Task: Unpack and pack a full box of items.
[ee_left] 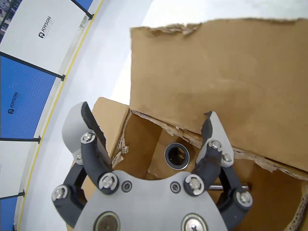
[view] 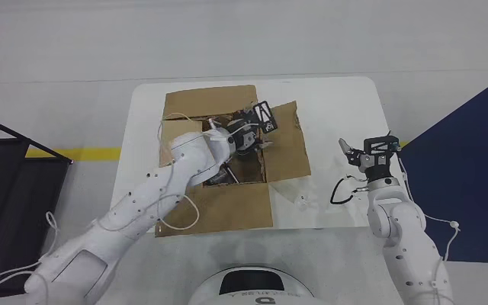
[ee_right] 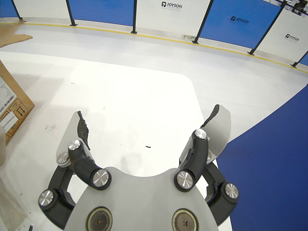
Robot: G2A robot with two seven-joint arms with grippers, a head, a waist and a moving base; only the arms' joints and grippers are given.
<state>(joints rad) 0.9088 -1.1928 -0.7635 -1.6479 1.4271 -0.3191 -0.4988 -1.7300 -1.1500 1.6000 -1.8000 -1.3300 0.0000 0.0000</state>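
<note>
A brown cardboard box (view: 229, 210) sits on the white, round-cornered surface (view: 343, 107), taking up its left and middle part. Three flaps are folded outward: one reaches toward the far edge, one toward the near edge, and one lies flat toward the right side. The torn, ragged edges of the flaps show in the left wrist view, where the box (ee_left: 216, 73) rises just beyond the fingers.

The left end effector (view: 252, 131) hangs over the open mouth of the box. In its own view the left end effector (ee_left: 146, 111) is spread wide, with nothing between the dark ribbed pads (ee_left: 93, 123). Down inside the box, between the two fingers as seen from the wrist, lies a round black-rimmed ring-shaped item (ee_left: 176, 156) against the brown interior.

The right end effector (view: 368, 145) is held above the bare right part of the surface, near its right edge and well apart from the box. It is also spread and empty — the right end effector (ee_right: 148, 111) shows only the white surface (ee_right: 134, 92) beneath it, with a labelled corner of the box (ee_right: 14, 102) off to one side.
</note>
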